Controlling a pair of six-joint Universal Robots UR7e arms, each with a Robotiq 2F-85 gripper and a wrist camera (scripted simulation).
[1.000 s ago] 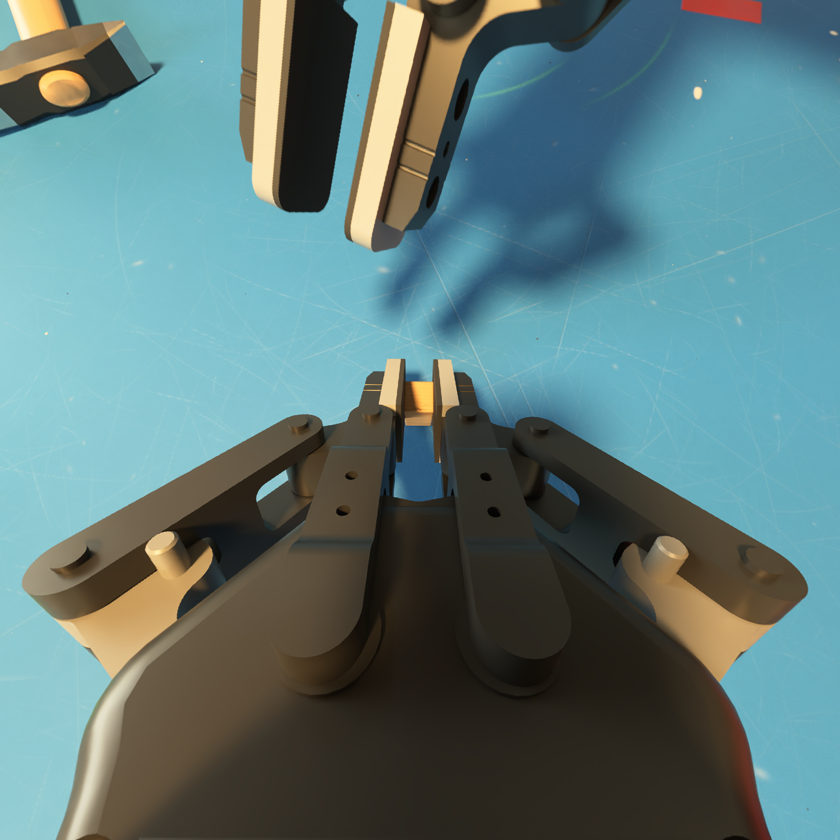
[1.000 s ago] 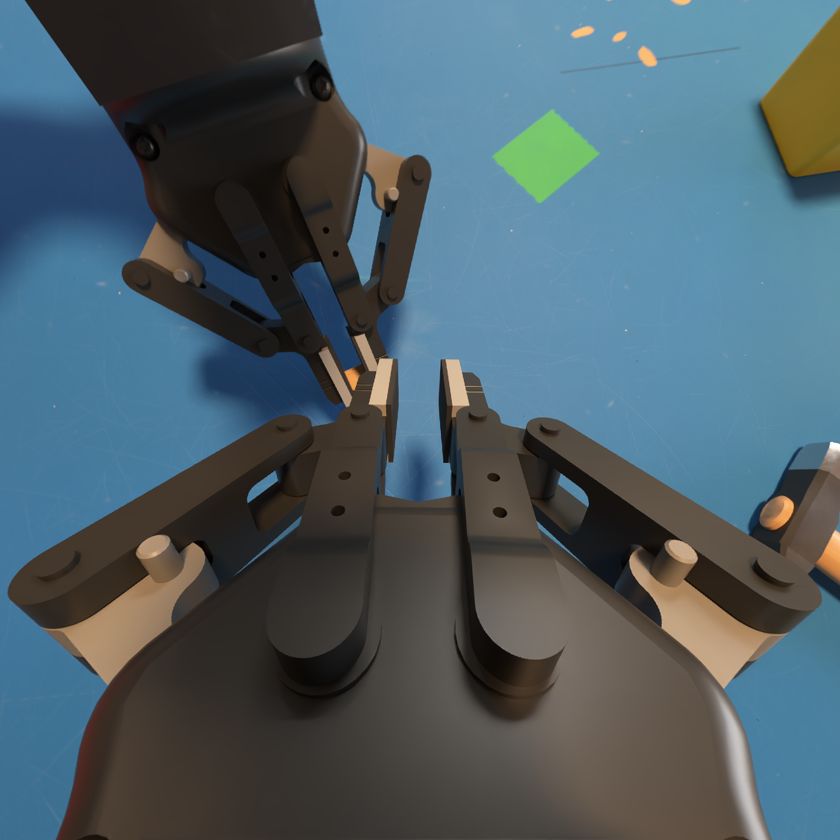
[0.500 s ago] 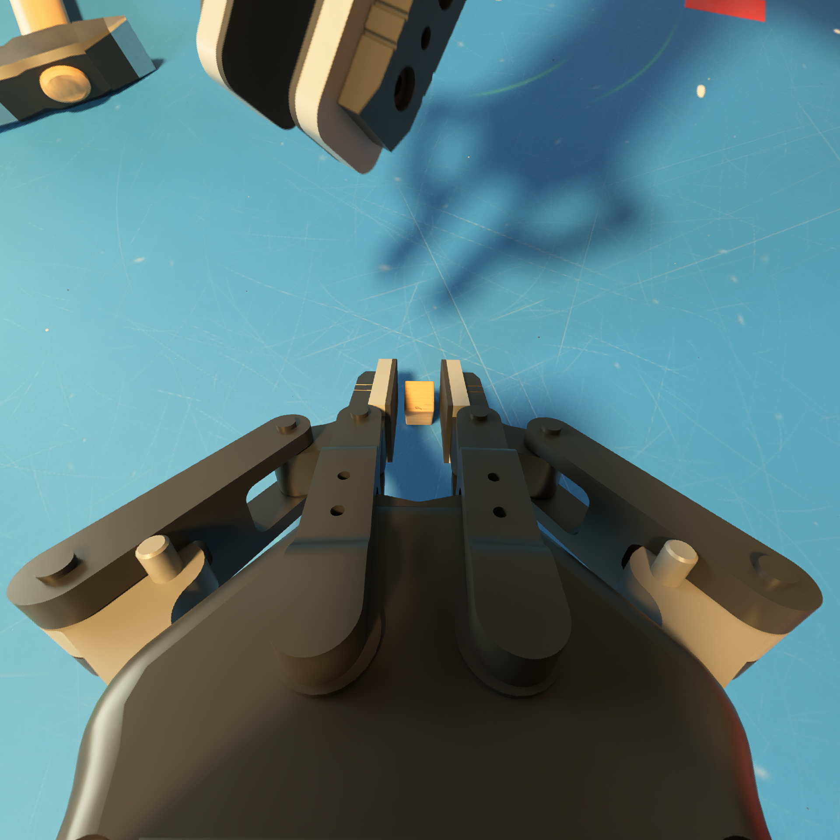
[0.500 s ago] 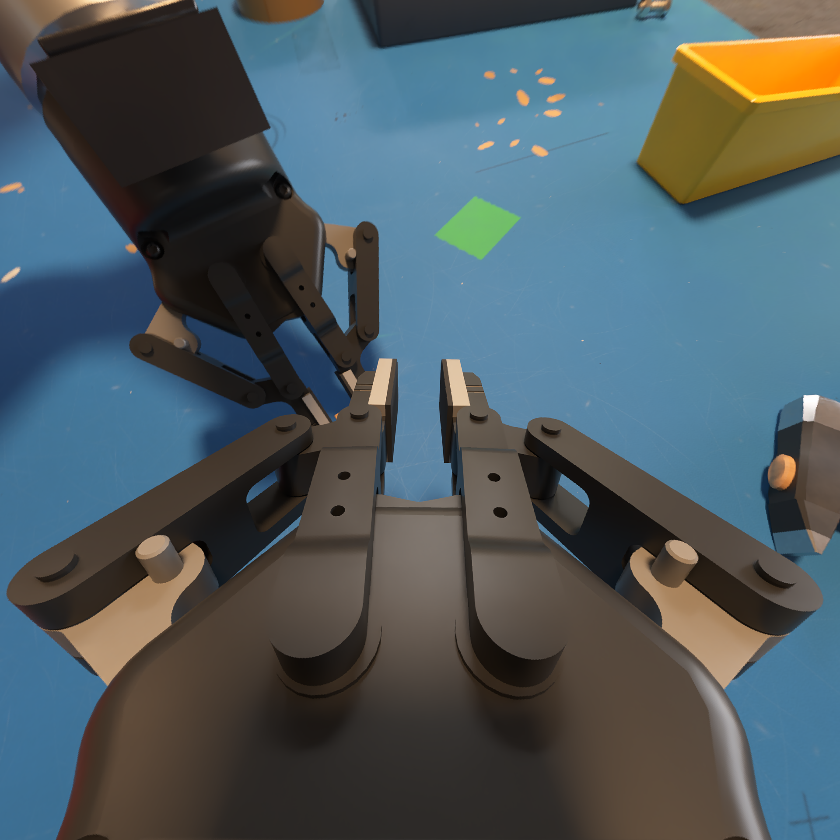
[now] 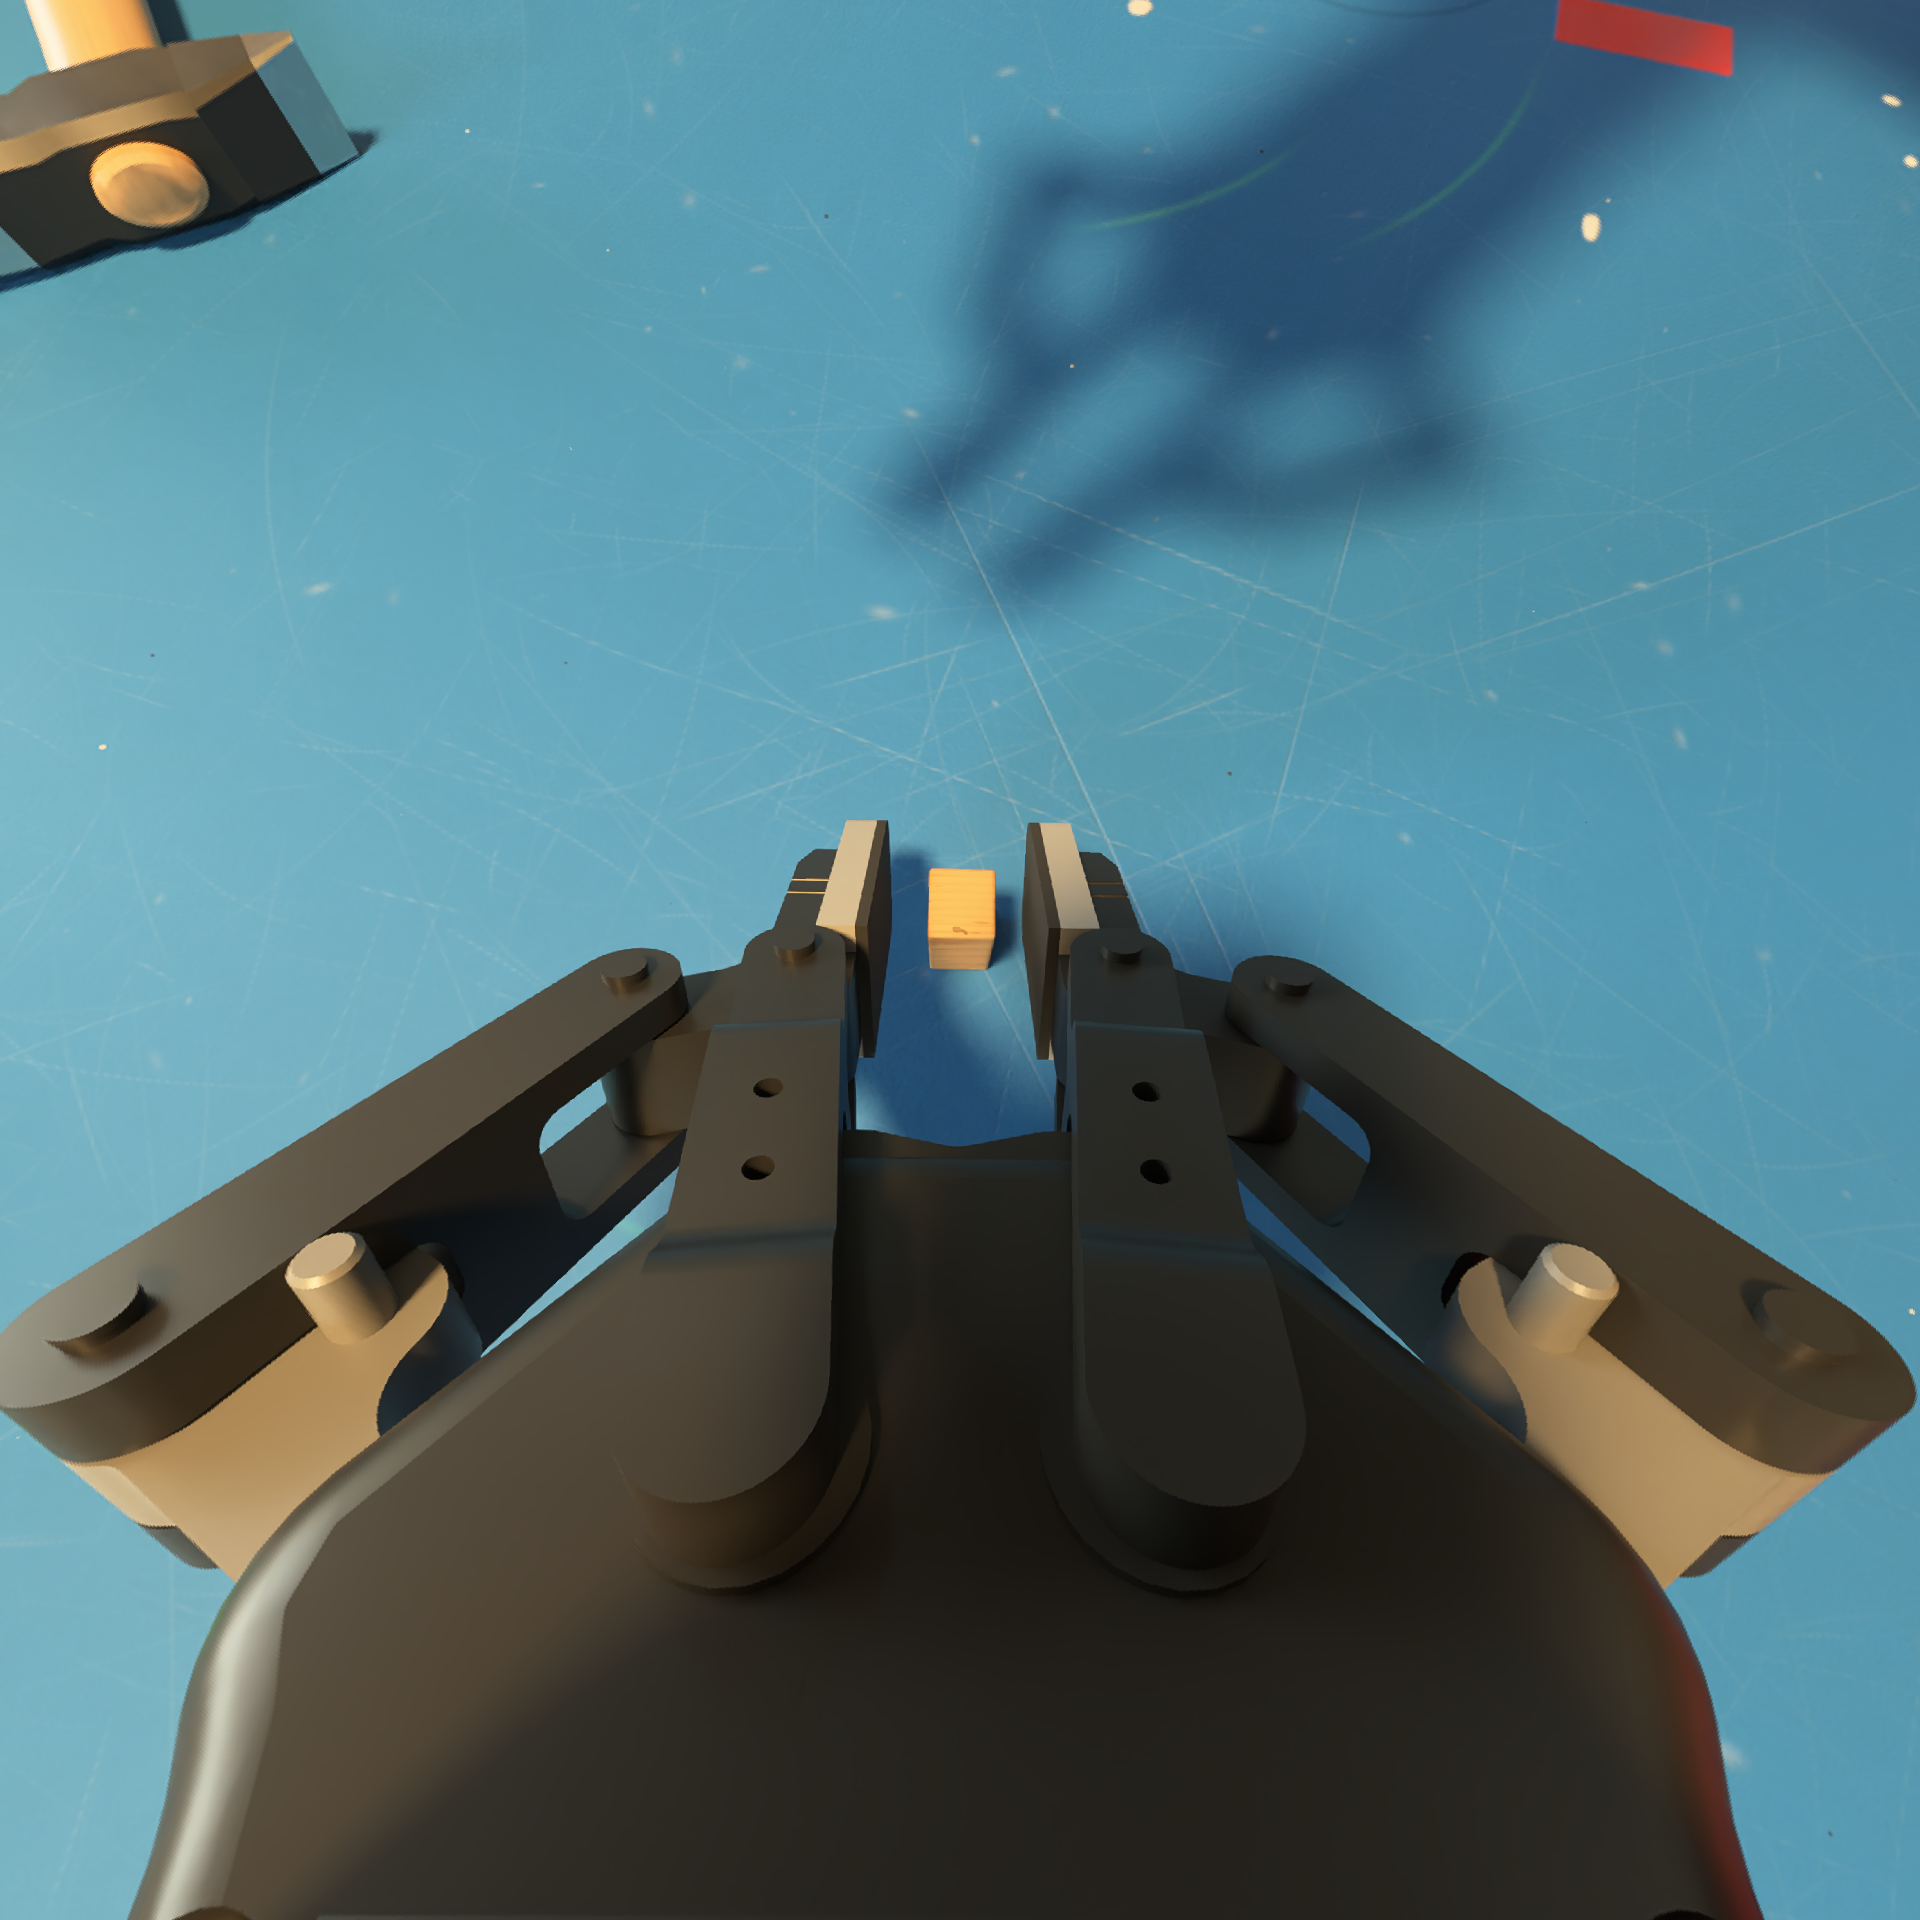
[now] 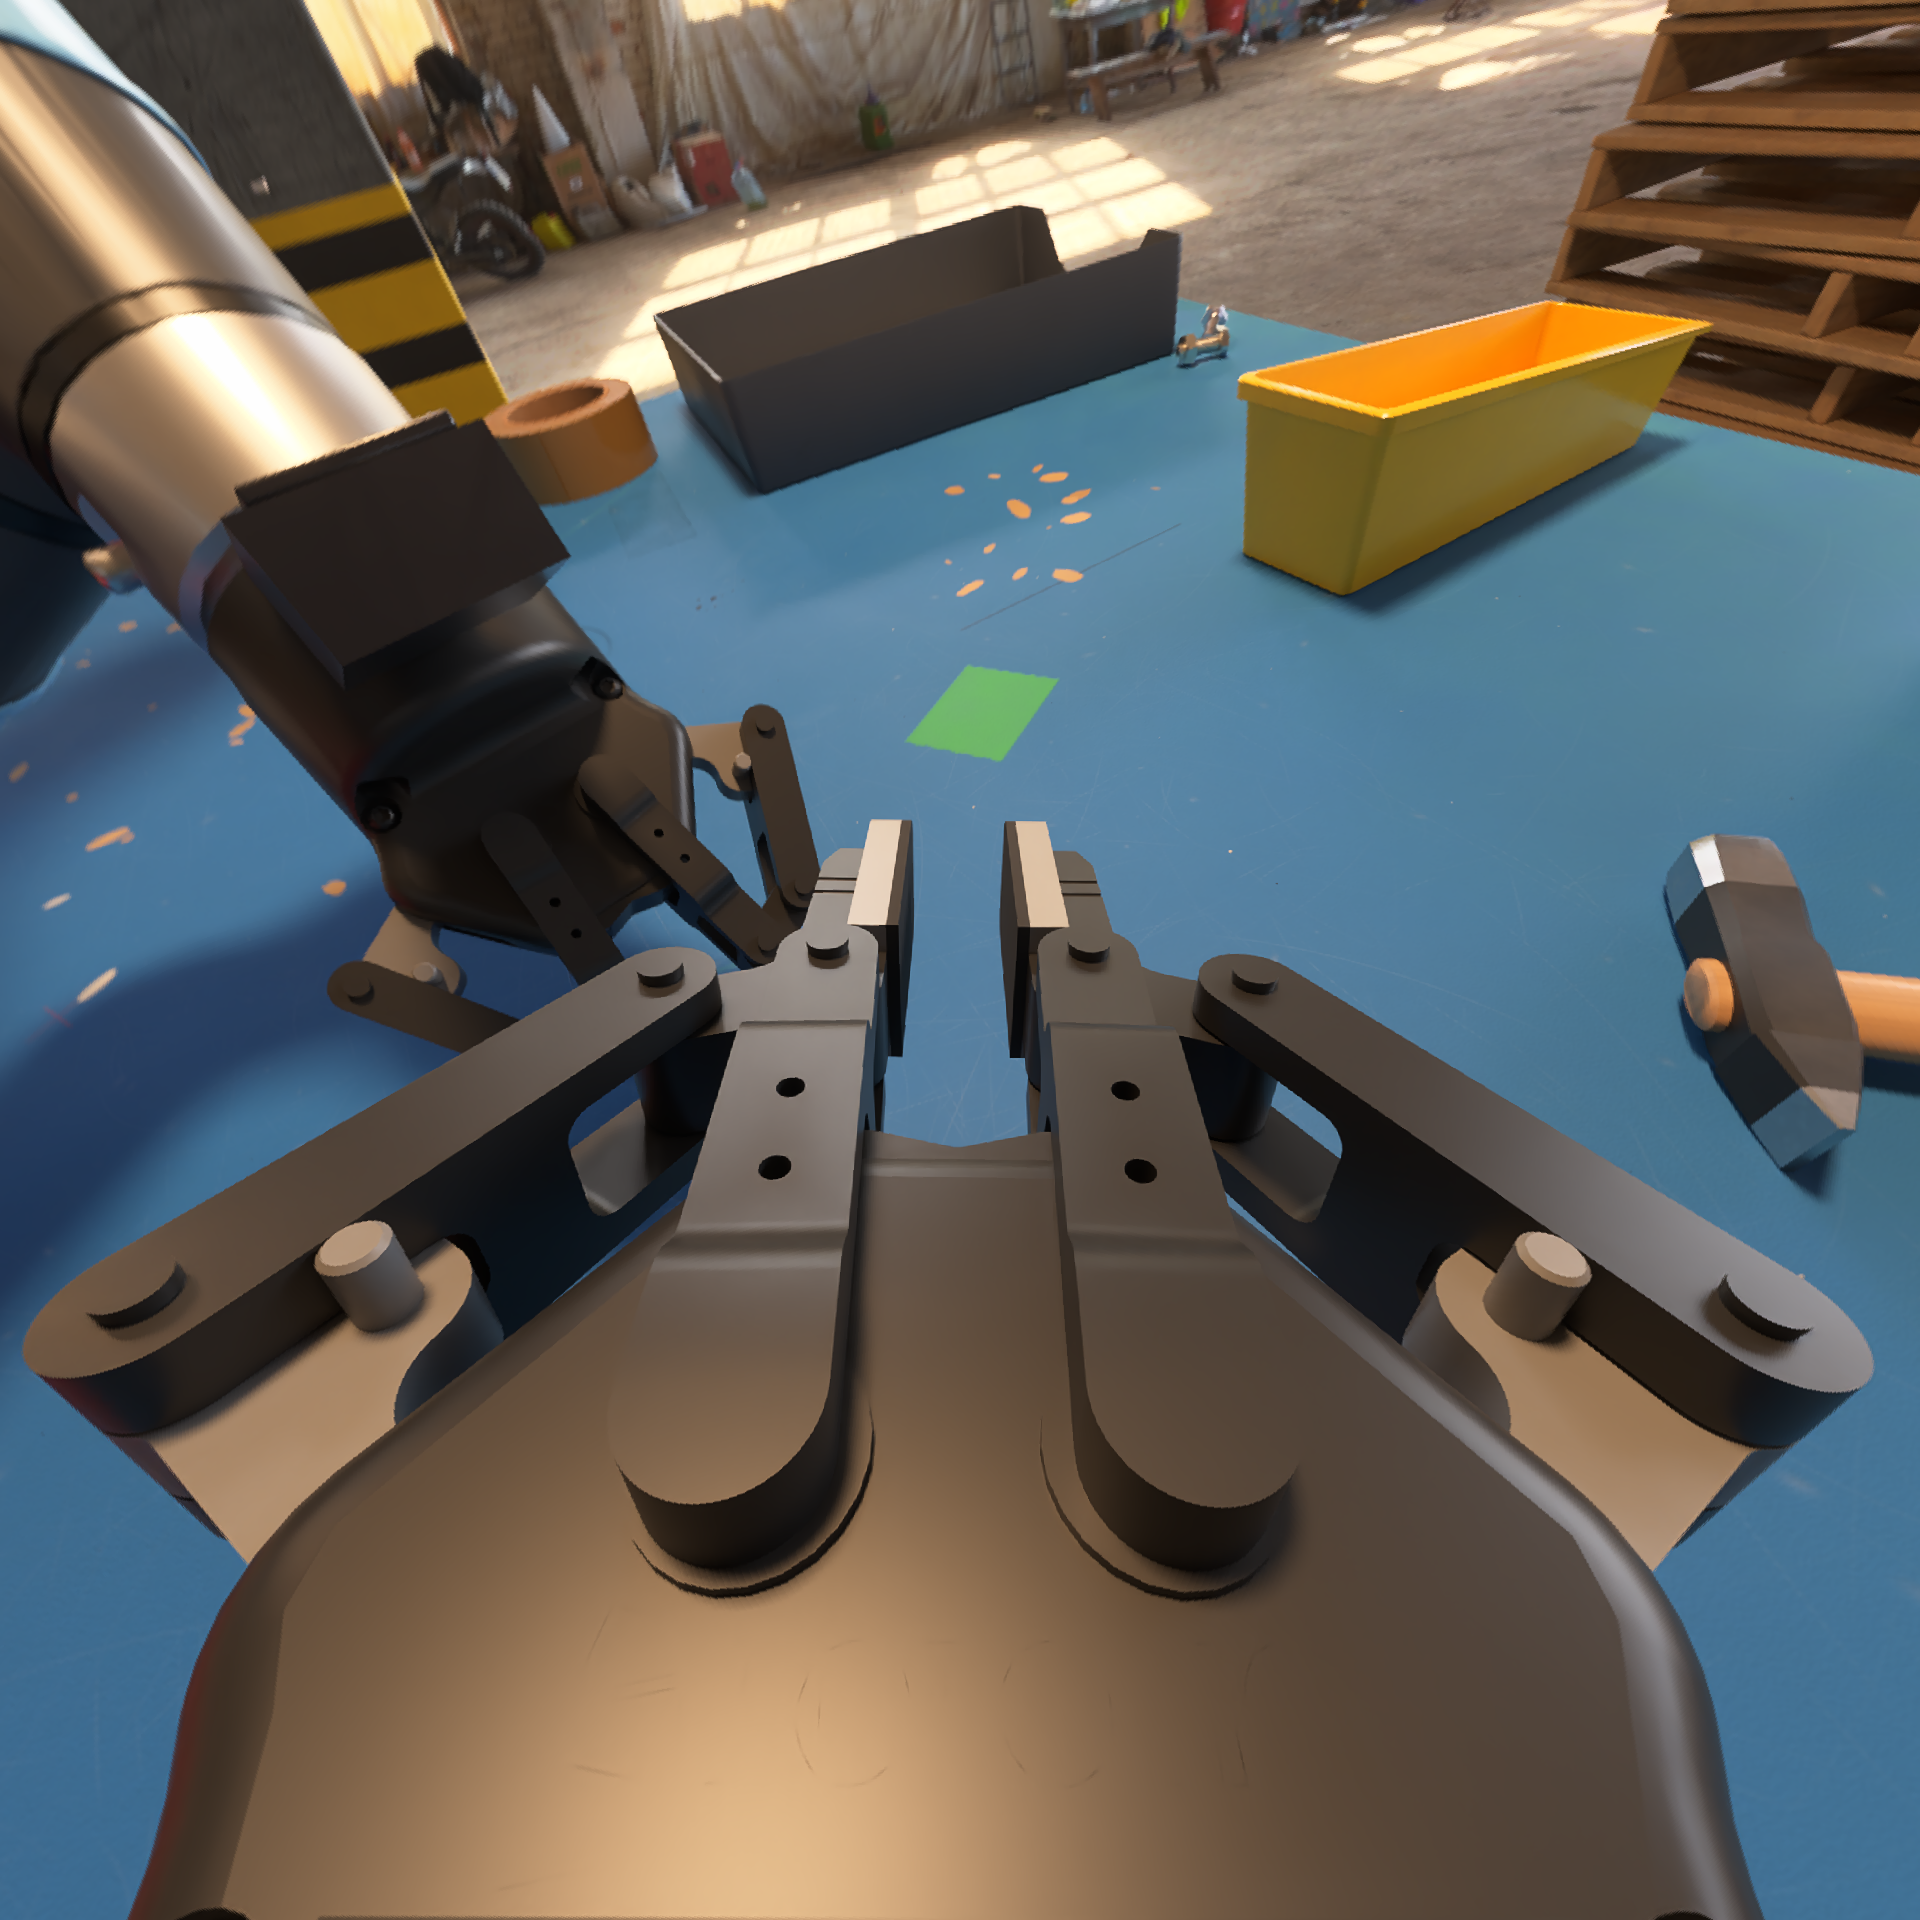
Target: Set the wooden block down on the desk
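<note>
**Wooden block released on the desk**

Left gripper [image 5: 957,883] spread apart, grasping nothing; wooden block [image 5: 961,918] at frame centre, standing between the fingers with a clear gap to each pad. Resting on the scratched blue desk [image 5: 520,623], apparently upright, short and nearly cubic, long axis not clear. Pale orange-tan wood, faint grain, crisp edges. Right gripper [image 6: 957,883] likewise parted and empty, block hidden in its view. Likely remaining: straight retreat of the nearer left arm, without brushing the block.
</note>
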